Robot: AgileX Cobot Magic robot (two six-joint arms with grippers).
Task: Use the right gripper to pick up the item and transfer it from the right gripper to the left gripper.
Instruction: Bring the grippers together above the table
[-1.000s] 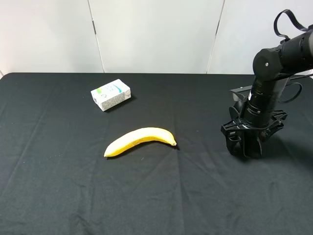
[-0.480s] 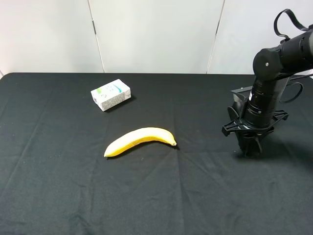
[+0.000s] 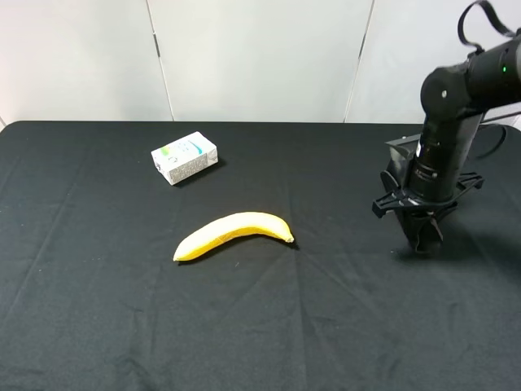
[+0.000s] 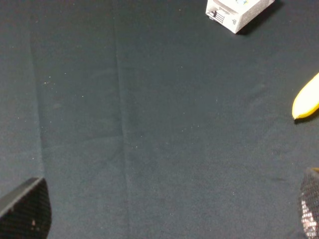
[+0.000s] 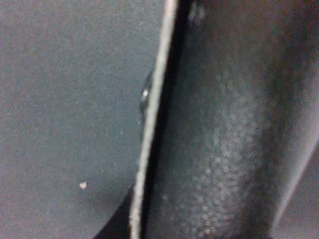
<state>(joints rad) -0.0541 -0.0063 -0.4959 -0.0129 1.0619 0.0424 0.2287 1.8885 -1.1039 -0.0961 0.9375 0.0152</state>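
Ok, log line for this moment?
phase: pickup | right end effector: shut on black case | left end effector: open, empty | banana, carton: lying apart on table

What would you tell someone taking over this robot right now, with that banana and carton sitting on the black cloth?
Right tool: looks shut on the black case, low over the right side of the cloth.
Left tool: open, empty, above bare cloth, with the carton and banana at the edge of its camera's view.
Done: the grasp, apparently.
Left: raise the case, bring both arms together, pass it to the left tool, release the right.
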